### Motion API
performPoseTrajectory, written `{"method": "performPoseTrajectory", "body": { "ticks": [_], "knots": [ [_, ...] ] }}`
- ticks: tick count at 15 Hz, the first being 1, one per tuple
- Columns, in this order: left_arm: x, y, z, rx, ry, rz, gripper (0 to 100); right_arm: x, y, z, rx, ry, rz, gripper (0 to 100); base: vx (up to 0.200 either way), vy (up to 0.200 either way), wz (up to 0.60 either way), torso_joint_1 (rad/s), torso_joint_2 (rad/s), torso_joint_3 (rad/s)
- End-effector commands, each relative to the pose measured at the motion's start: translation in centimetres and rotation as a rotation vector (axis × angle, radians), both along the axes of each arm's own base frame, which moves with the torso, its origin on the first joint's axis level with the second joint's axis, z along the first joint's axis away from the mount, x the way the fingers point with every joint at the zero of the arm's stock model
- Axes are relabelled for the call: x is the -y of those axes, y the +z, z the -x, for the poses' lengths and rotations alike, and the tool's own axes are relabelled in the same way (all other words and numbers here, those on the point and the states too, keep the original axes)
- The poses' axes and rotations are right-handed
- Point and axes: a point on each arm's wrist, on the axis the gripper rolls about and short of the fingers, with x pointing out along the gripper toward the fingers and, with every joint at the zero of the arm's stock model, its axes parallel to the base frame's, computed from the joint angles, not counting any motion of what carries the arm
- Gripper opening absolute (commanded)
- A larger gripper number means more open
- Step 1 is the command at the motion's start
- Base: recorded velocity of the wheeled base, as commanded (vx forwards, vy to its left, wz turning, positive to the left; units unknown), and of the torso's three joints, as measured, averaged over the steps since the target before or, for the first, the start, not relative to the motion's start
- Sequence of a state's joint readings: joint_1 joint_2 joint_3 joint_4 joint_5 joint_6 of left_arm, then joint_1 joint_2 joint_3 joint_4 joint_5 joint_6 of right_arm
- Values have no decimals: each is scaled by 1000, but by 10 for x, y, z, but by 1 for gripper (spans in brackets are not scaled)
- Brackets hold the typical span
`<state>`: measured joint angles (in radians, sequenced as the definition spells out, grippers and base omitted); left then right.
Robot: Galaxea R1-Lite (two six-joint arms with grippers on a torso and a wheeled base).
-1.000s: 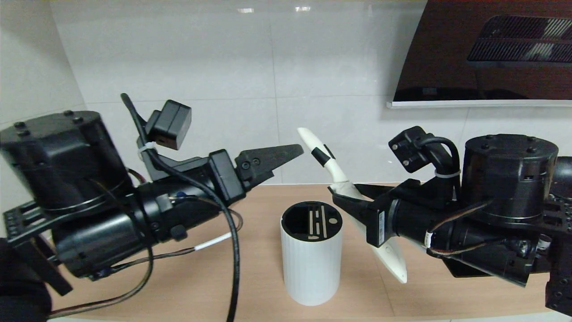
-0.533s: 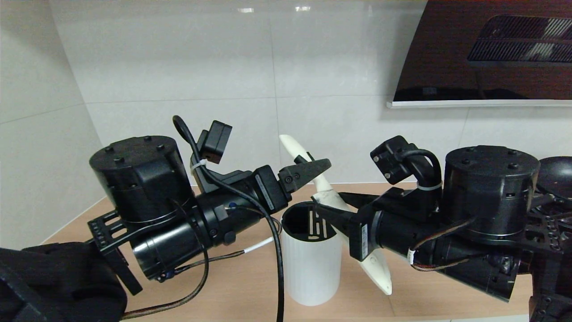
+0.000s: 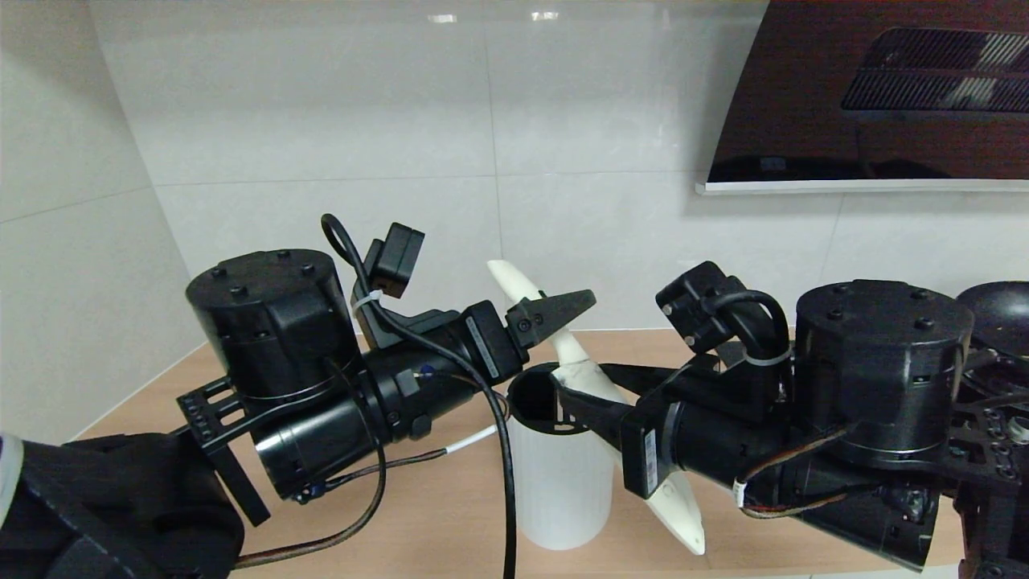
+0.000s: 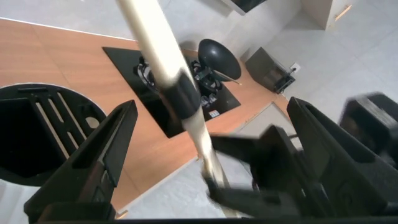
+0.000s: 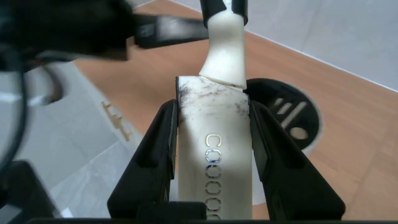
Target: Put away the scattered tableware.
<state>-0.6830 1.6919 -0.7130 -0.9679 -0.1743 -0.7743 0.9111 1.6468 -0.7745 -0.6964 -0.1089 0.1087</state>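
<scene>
A white knife (image 3: 677, 507) with a black band on its handle (image 4: 165, 68) is held slanted, handle up toward the wall and tip down at the counter. My right gripper (image 3: 583, 384) is shut on its wide flat part (image 5: 211, 149), just above the rim of the white cylindrical holder (image 3: 559, 474). The holder's slotted opening (image 5: 286, 112) lies right behind the knife. My left gripper (image 3: 555, 315) is open, its fingers (image 4: 93, 168) straddling the handle without touching it.
The holder stands on a wooden counter (image 3: 450, 515) against a tiled wall. A black hob with a dark wok (image 3: 997, 314) is at the right, under a range hood (image 3: 884, 88). The arms crowd the space above the holder.
Left arm has swung right and its open fingers now bracket the knife handle. Right arm has carried the knife left, up to the holder's rim.
</scene>
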Motion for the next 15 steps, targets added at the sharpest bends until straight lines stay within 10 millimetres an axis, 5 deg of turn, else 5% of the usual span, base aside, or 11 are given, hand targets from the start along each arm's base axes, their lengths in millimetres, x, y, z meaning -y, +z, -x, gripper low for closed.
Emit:
{"method": "performPoseTrajectory", "body": {
  "ticks": [1,3,4,15],
  "knots": [
    [0,1,0,2,1,2,100,0,1,3,3,8,-2,0,0,0,0,0,0,0],
    [0,0,0,1,3,-1,100,-1,2,5,3,17,-5,0,0,0,0,0,0,0],
    [0,1,0,2,3,0,0,-1,1,5,2,17,-3,0,0,0,0,0,0,0],
    [0,1,-1,4,6,1,0,-1,2,8,4,22,-5,0,0,0,0,0,0,0]
  ]
}}
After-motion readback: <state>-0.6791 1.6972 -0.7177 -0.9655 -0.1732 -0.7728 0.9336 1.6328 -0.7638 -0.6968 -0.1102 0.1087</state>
